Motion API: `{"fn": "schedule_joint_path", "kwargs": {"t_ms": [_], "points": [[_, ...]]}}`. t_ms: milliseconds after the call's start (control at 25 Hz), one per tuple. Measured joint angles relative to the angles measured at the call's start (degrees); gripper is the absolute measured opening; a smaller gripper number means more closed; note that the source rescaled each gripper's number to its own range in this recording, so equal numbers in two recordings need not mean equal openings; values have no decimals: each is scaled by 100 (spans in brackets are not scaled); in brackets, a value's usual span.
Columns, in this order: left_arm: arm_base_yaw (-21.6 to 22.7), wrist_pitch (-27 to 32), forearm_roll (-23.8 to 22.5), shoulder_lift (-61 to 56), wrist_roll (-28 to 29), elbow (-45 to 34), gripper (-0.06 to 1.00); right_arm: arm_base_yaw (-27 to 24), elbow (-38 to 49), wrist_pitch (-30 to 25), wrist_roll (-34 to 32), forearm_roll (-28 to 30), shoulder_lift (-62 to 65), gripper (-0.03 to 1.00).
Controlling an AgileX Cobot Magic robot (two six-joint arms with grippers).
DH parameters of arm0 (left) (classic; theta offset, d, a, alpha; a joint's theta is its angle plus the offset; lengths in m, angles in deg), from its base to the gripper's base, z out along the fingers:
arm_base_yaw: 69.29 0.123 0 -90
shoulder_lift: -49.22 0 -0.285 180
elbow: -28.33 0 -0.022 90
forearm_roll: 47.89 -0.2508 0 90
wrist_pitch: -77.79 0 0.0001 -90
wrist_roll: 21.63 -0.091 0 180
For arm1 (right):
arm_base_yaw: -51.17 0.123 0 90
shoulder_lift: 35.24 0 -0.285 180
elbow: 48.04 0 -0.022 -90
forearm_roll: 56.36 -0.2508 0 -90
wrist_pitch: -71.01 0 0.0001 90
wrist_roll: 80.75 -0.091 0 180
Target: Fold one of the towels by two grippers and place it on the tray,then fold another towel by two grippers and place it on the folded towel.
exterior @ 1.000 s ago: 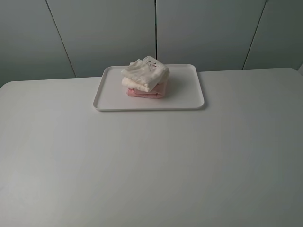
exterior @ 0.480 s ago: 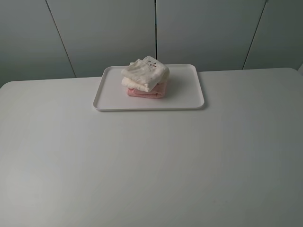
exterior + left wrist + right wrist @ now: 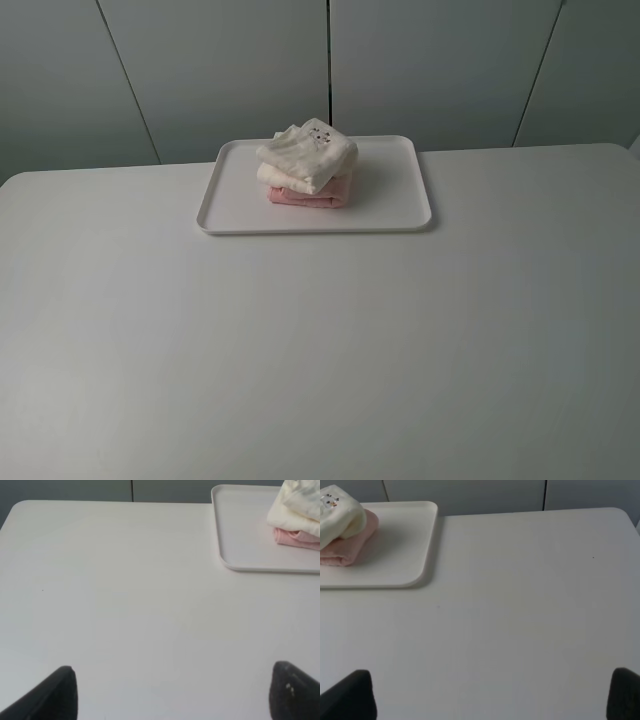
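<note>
The white tray [image 3: 390, 200] lies at the far middle of the table. On it rests the folded pale pink towel [image 3: 305, 197], and the folded cream-white towel [image 3: 308, 157] with its small dark mark sits on top of the pink one. Both arms are out of the exterior high view. In the left wrist view the left gripper [image 3: 172, 695] stands open over bare table, well short of the tray [image 3: 240, 545], pink towel [image 3: 295, 536] and cream towel [image 3: 297, 510]. The right gripper [image 3: 492, 695] is open too, away from the tray [image 3: 400, 545] and towels [image 3: 340, 517].
A plain white table [image 3: 320, 350] spreads in front of the tray. Grey wall panels [image 3: 230, 70] stand right behind the table's far edge.
</note>
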Motion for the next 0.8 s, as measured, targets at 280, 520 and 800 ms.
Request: {"fn": "schedule_joint_path", "kwargs": {"t_ms": [280, 520, 800], "points": [[0, 0, 0, 0, 0, 0, 99, 0, 0, 0, 0, 0, 0, 100], [0, 0, 0, 0, 0, 0, 99, 0, 0, 0, 0, 0, 0, 100], [0, 0, 0, 0, -11, 0, 99, 0, 0, 0, 0, 0, 0, 100]]}}
